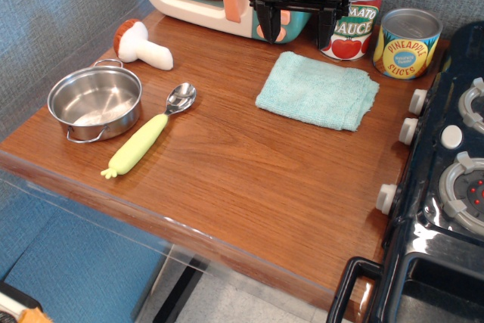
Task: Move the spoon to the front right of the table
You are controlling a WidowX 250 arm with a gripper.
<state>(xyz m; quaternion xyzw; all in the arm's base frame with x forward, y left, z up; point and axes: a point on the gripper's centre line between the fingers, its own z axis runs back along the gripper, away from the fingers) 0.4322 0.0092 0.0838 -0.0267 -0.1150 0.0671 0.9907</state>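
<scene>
The spoon [148, 131] lies flat on the counter [249, 179], just right of the steel pot [95, 102], bowl pointing away. The hand [297, 29] hangs empty, fingers spread, well beyond the pot near the teal cloth [318, 90].

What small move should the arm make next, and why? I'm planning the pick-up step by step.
Probably swing the gripper forward and left to hover over the spoon. Its jaws look open and empty at the back of the table, while the spoon lies untouched beside the steel pot.
</scene>
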